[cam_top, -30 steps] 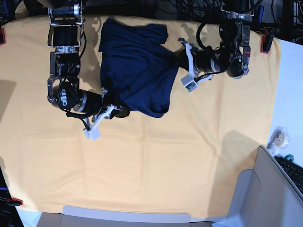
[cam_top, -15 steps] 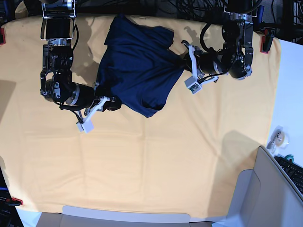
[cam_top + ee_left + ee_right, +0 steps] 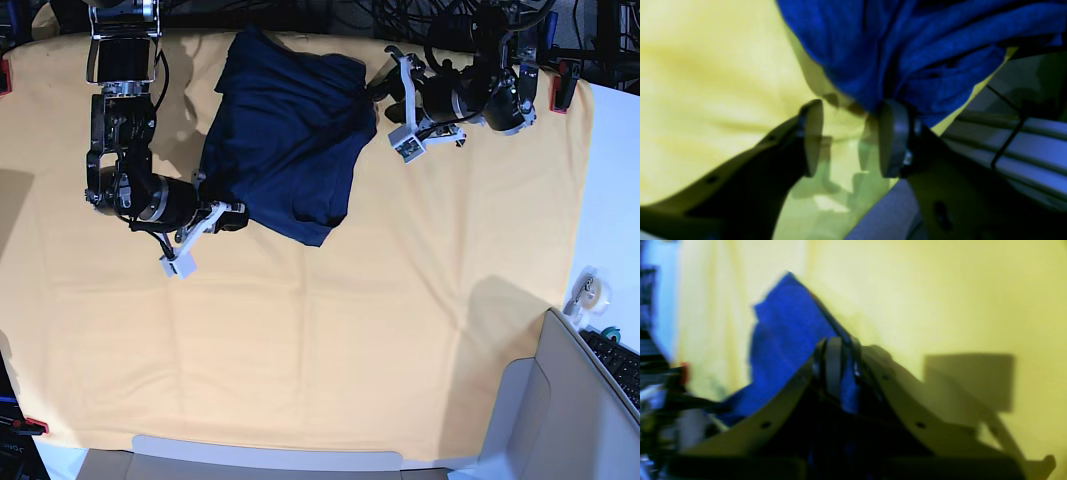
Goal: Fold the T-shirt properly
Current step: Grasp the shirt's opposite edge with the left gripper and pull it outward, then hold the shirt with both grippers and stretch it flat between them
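Partly folded: T-shirt [image 3: 285, 135] lies bunched at the far middle of the yellow table cloth [image 3: 330, 340], left gripper [image 3: 846, 136] parted and empty beside its edge, right gripper [image 3: 836, 368] clamped on its near corner; flattening and squaring remain.

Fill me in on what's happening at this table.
A two-armed robot is folding a dark blue T-shirt on a yellow tablecloth. The right gripper is shut on one edge of the shirt. The left gripper stands open beside the opposite edge, with only cloth showing between its fingers. The shirt lies bunched and creased, not yet a neat fold.
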`<state>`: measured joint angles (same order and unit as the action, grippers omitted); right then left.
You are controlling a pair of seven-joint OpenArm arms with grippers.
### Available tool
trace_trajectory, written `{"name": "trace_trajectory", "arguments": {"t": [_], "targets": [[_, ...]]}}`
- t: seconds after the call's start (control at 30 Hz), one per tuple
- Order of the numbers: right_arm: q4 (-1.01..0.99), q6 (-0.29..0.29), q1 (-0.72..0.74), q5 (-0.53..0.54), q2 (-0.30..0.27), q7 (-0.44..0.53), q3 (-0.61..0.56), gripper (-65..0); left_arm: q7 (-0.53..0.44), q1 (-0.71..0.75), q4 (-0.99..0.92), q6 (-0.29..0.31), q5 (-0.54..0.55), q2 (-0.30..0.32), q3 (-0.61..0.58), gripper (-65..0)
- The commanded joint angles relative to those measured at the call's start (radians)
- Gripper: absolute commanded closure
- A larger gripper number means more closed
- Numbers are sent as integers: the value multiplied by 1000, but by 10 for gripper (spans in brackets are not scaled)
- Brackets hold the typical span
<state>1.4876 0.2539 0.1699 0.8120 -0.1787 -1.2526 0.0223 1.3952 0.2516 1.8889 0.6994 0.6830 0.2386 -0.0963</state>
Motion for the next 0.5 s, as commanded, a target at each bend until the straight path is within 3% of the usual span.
{"name": "trace_trajectory", "arguments": {"t": [0.0, 0.17, 0.3, 0.47], "targets": [[15, 6, 23, 5, -2, 17, -2, 0, 1, -5, 21, -1, 8, 5, 5, -289], [15, 6, 18, -13, 15, 17, 1, 0, 1, 7, 16, -1, 8, 5, 16, -292], [18, 6, 18, -13, 20, 17, 0, 0, 1, 8, 13, -1, 19, -17, 117, -293], [20, 6, 18, -13, 20, 17, 1, 0, 1, 8, -84, -1, 232, -35, 261, -293]]}}
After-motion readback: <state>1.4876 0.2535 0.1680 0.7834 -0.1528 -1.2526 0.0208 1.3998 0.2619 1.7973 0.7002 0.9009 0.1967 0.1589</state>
